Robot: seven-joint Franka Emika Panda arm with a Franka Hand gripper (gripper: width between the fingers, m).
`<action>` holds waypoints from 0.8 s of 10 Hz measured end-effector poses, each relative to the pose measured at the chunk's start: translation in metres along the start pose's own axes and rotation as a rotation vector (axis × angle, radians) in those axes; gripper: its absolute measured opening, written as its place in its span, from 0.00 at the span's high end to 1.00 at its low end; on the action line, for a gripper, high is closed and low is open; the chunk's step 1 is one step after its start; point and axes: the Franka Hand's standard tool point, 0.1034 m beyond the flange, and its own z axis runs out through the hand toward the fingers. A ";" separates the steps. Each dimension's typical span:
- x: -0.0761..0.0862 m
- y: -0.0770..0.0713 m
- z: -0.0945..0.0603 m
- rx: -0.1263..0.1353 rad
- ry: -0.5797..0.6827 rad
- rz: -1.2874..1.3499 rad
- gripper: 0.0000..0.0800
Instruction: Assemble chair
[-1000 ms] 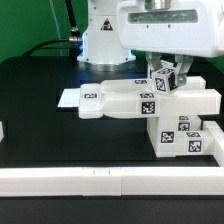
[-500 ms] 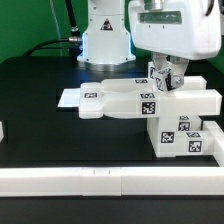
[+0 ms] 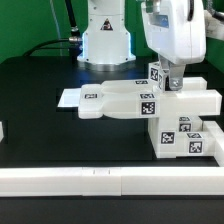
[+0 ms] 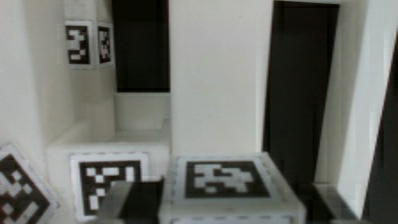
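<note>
End effector (image 3: 172, 80) shifted right — over tagged chair (image 3: 150, 105), no readable writing

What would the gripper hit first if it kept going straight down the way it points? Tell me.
Most likely the small tagged white block at the gripper, standing on the chair assembly. The fingertips seem level with it already, beside or around it; depth is unclear, and the wrist view doesn't settle it.
</note>
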 end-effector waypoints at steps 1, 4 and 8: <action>0.001 0.000 0.000 -0.001 0.000 -0.088 0.35; 0.002 0.000 -0.002 -0.019 -0.008 -0.358 0.20; 0.000 -0.004 -0.003 -0.057 -0.020 -0.768 0.19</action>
